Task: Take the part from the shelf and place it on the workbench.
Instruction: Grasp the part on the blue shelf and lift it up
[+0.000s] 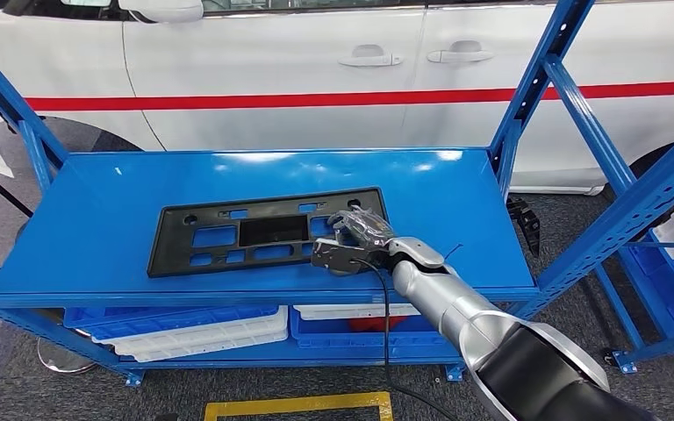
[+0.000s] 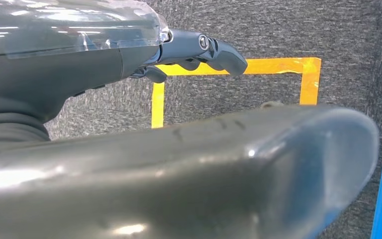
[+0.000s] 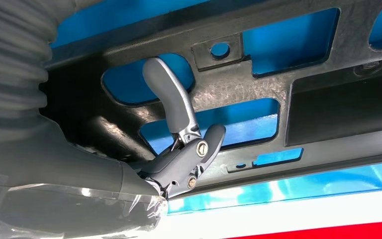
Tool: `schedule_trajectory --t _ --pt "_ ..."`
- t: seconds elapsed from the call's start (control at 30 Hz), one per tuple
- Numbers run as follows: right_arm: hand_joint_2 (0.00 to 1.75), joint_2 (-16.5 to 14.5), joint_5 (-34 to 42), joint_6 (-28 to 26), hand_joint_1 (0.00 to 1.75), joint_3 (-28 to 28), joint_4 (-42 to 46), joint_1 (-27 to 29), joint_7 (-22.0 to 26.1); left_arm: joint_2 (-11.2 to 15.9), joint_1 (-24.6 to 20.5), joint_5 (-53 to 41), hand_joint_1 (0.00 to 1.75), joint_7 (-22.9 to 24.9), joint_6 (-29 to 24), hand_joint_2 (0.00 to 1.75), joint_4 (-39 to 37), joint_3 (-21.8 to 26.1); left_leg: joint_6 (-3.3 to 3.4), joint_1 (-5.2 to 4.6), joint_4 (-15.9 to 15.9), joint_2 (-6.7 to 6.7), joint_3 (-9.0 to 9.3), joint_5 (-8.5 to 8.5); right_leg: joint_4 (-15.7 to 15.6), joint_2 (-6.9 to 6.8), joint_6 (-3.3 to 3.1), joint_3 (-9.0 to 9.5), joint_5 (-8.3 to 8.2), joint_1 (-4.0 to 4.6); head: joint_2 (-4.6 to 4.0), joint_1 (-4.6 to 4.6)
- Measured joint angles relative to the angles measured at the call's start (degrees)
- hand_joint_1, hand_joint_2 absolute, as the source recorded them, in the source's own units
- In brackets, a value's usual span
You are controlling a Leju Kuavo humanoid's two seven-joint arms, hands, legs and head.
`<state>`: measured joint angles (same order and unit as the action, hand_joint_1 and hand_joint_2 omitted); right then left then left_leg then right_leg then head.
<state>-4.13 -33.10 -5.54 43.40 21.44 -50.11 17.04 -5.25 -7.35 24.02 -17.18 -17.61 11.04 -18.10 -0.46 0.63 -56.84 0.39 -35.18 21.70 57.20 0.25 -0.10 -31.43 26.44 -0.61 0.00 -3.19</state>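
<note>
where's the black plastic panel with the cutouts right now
In the head view, the black plastic panel lies flat on the blue shelf's top deck, centre-left, its right end under the right hand.

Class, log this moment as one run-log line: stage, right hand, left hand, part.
stage: grasping | right hand: fingers on black part, grip unclear | left hand: hanging over floor, holds nothing | part: flat on blue shelf

The part (image 1: pixel 263 232) lies flat on the shelf (image 1: pixel 96 228) top deck, near its front edge. The right hand (image 1: pixel 351 241) rests on the part's right end. Trays (image 1: pixel 202 329) sit on the deck below. A car (image 1: pixel 316 70) stands behind the shelf.
</note>
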Motion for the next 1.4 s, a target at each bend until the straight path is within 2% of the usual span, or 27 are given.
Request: schedule_trajectory --t 0.03,0.13,1.1,1.4 --pt "1.31 0.01 0.07 0.01 1.75 -0.08 0.00 0.00 0.11 0.00 0.00 0.00 0.00 -0.02 0.02 0.00 0.00 0.00 0.00 0.00 0.00 0.00 0.00 0.00 0.00 0.00 0.00 0.00 0.00 0.00 0.00 0.00" --pt "0.00 0.08 0.14 -0.03 1.75 -0.28 0.00 -0.02 0.31 0.00 -0.01 0.00 0.00 -0.04 0.09 0.00 0.00 0.00 0.00 0.00 -0.01 0.00 -0.01 0.00 0.00 0.00 0.00 0.00 0.00 0.00 0.00 0.00" --pt "0.00 0.96 0.07 0.63 1.75 -0.35 0.00 -1.69 0.67 -0.04 -0.06 0.04 0.00 -0.24 0.34 0.00 0.00 0.00 0.04 0.00 -0.14 -0.01 -0.09 0.01 0.00 -0.02 0.08 0.01 -0.04 0.01 0.00 0.00" --pt "0.00 1.25 0.25 0.43 1.75 -1.14 0.00 -1.80 1.29 -0.04 -0.12 1.14 0.00 -4.12 2.47 0.00 0.00 0.07 0.04 0.00 -0.14 -0.01 -0.10 0.01 0.00 -0.02 0.09 -0.01 -0.04 0.00 0.00 0.00"
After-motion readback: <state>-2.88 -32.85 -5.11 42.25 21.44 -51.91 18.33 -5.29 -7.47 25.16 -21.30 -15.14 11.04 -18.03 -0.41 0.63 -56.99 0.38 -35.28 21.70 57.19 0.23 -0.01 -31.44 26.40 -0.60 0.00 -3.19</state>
